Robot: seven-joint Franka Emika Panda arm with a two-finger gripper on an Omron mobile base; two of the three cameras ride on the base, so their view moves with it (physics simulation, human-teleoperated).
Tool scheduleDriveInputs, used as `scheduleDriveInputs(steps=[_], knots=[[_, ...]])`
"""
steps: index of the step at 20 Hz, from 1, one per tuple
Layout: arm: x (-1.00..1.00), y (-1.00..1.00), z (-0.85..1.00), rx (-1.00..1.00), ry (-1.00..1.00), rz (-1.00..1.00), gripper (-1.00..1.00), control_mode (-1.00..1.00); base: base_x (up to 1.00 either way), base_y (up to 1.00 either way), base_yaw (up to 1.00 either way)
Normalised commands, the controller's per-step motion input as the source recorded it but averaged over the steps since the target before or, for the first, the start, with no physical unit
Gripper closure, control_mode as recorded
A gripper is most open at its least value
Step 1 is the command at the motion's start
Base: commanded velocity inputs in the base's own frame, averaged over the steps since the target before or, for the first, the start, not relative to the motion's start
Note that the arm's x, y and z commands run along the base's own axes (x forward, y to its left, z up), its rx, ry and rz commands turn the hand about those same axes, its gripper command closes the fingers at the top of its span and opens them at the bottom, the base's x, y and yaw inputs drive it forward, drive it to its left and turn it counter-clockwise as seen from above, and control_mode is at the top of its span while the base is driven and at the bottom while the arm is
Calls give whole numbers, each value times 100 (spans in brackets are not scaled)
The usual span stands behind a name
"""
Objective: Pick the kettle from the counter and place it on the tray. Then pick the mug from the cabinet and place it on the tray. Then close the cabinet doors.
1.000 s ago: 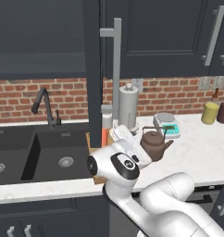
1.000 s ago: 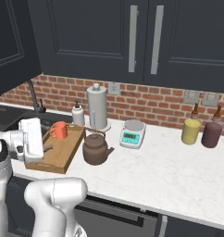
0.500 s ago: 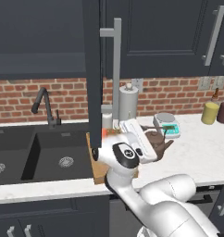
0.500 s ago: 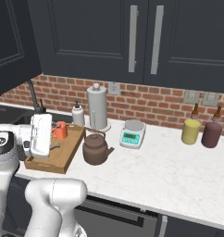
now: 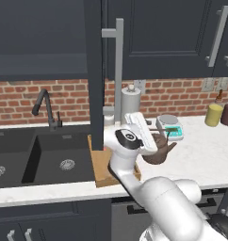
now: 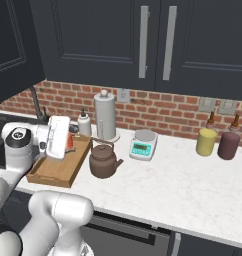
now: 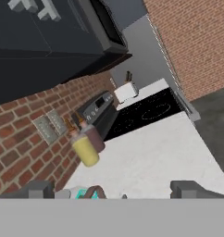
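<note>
Overhead in the left base view my gripper (image 5: 143, 136) hovered with fingers spread and empty beside the kettle (image 5: 159, 151), which in the right base view sat on the counter (image 6: 193, 177) just right of the tray (image 6: 53, 171), while the hand view caught its handle below my fingertips (image 7: 190, 189).

We are seeing a dark brown kettle (image 6: 103, 161) right of the claw (image 6: 58, 137), a light brown tray (image 6: 50, 171) below it, an orange-red mug (image 6: 70, 142) behind it, and a yellow jar (image 6: 206, 142) far right.
</note>
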Motion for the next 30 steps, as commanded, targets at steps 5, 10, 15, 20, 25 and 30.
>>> scheduleDriveInputs(steps=[5, 10, 15, 20, 25, 30], knots=[[45, -23, -2, 8, -5, 0, -100, -100, 0, 0, 0], [27, -14, -12, 6, -5, 1, -100, -100, 0, 0, 0], [1, -8, -22, 11, -11, 7, -100, -100, 0, 0, 0], [0, -9, -30, 19, -17, 5, -100, -100, 0, 0, 0], [0, -11, -25, 20, -16, 1, -100, -100, 0, 0, 0], [7, -16, -3, 17, -4, 0, -100, -100, 0, 0, 0]])
